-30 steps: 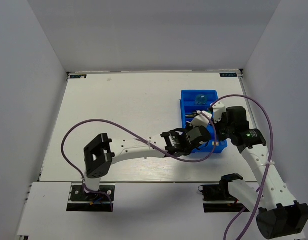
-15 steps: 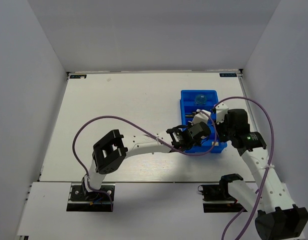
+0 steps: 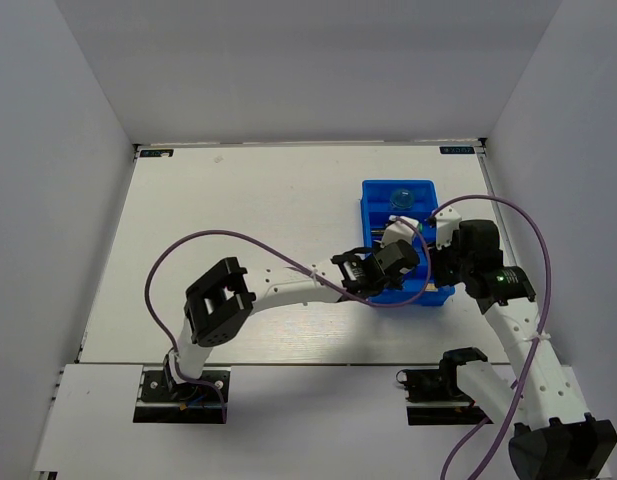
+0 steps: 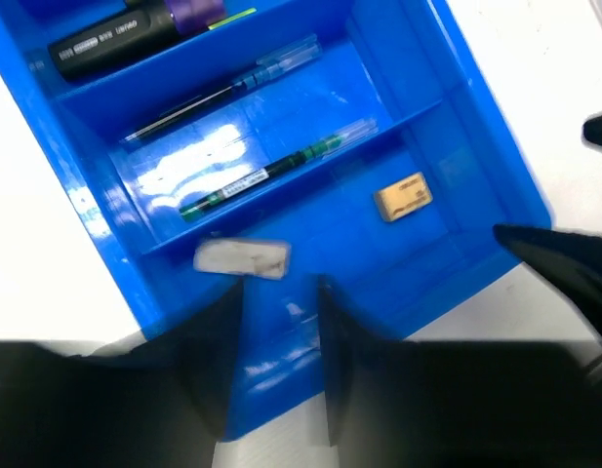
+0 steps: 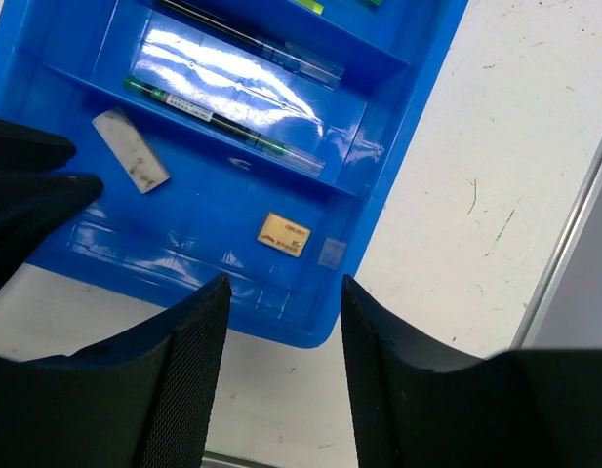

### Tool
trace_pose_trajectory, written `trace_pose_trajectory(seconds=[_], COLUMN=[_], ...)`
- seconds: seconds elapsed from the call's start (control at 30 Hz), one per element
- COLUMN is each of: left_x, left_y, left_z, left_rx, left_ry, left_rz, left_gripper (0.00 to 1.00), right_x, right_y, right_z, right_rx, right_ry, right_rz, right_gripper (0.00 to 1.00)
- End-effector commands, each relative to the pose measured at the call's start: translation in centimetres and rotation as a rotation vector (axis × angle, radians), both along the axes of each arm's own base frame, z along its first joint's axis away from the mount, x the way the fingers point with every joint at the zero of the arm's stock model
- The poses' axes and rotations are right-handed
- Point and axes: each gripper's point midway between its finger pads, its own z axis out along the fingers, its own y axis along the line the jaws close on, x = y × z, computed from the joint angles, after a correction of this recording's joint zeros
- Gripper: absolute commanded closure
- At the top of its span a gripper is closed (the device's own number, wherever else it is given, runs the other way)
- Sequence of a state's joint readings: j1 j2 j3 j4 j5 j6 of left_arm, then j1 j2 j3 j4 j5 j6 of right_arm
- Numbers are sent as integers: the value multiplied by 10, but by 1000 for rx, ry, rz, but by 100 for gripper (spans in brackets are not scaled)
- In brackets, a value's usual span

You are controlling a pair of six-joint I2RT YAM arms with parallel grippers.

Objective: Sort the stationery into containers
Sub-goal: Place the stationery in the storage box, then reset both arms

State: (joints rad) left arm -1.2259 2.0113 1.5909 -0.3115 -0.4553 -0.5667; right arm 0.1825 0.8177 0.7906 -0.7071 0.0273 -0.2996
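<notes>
The blue tray (image 3: 366,205) stands at the table's right, split crosswise into compartments. Its nearest compartment holds a grey eraser (image 4: 242,257) and a beige eraser (image 4: 403,196). The compartments behind hold a green pen (image 4: 271,171), a clear thin pen (image 4: 222,88) and a black marker with a purple end (image 4: 135,29). A blue round piece (image 3: 400,197) lies at the far end. My left gripper (image 4: 279,288) hovers over the tray's near wall, jaws slightly apart and empty. My right gripper (image 5: 283,283) hangs open above the tray's near right corner, holding nothing.
The two grippers are close together over the tray's near end; the left one's dark finger (image 5: 32,185) shows in the right wrist view. Purple cables (image 3: 188,250) loop above the table. A grey wall (image 5: 579,244) runs just right of the tray.
The left arm has lowered its gripper over the tray's near end. The right gripper's jaws have opened, and the beige eraser lies loose in the nearest compartment.
</notes>
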Motion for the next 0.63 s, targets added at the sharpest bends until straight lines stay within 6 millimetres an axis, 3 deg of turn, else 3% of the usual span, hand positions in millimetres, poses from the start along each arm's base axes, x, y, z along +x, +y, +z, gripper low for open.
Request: trace_pose_trajectory(seconds=[0.0,0.03,0.07,0.1,0.17,0.2,0.23,0.27,0.3,0.33,0.37,0.4,0.43,0.47,0.53,0.6], left_x=[1,0,0,1,-2,-4,-8,-13,-15,-20,-25,-30,-29,-33,-39,-47], left_y=[6,10,16,19,43,53,70,87,97,111,132,150,168,190,238,265], left_z=[30,33,39,44,64,86,69,101,102,89,67,92,79,80,61,49], left_rx=[-50,-59,-67,-75,-80,-111,-60,-111,-92,-57,19,-34,-6,12,49,79], left_ry=[-29,-34,-45,-61,-107,-139,-137,-165,-179,-172,-150,-167,-139,-121,-58,-43], left_rz=[6,6,12,22,39,54,55,54,41,30,22,28,44,62,127,148], left_gripper=[74,95,100,100,100,100,95,71,54,36,13,0,0,0,0,0], right_x=[0,-1,-1,-1,-1,-1,1,0,0,2,3,6,5,9,11,9], right_y=[0,-1,-1,-1,0,1,3,9,15,18,21,21,26,28,34,42], right_z=[7,7,7,8,8,9,11,9,8,12,12,14,15,22,28,33], right_rx=[15,16,18,22,35,46,56,84,107,145,169,180,218,234,264,297], right_ry=[-23,-21,-21,-24,-28,-27,-35,-23,-14,-14,-13,-13,-2,-16,-34,-33], right_rz=[-8,-11,-13,-17,-24,-33,-33,-20,-1,-24,-34,-52,-75,-75,-51,-10], right_gripper=[48,48,48,49,63,70,74,76,73,68,43,27,17,12,10,10])
